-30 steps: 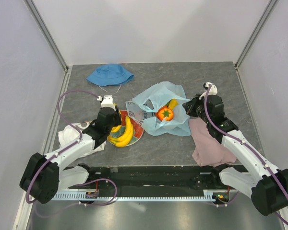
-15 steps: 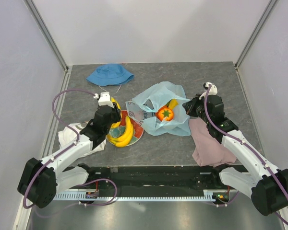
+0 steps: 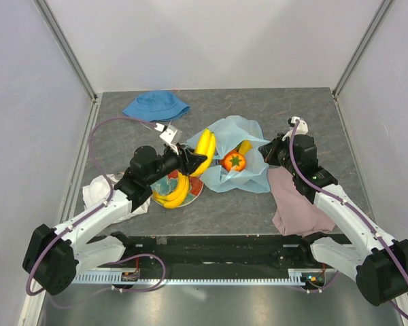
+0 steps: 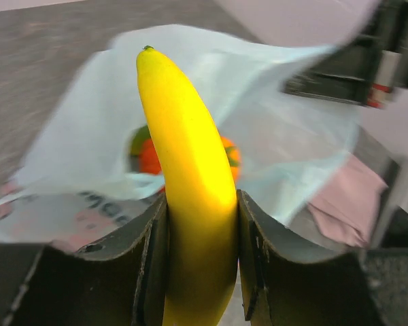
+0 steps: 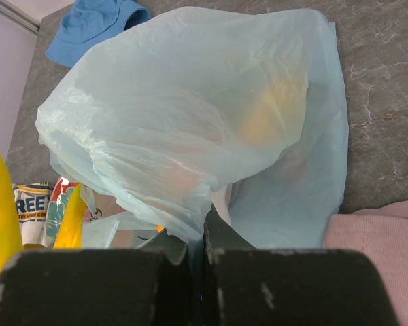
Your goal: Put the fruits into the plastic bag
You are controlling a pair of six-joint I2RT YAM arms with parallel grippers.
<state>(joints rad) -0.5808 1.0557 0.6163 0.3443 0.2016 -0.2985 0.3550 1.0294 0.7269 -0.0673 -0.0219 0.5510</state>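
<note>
My left gripper is shut on a bunch of two yellow bananas and holds it in the air at the left edge of the light-blue plastic bag. In the left wrist view one of the two stands up between my fingers, the bag behind it. An orange-red fruit and another banana lie in the bag's mouth. More bananas lie on the floral plate. My right gripper is shut on the bag's edge and holds it up. A green fruit shows partly in the bag, beside the orange-red one.
A blue bucket hat lies at the back left. A pink cloth lies under my right arm. A white cloth lies under my left arm. Grey walls stand at the left, right and back.
My left gripper has lifted a bunch of two bananas off the plate and swung it right and up to the bag's left edge. The right arm and the bag have not moved.
</note>
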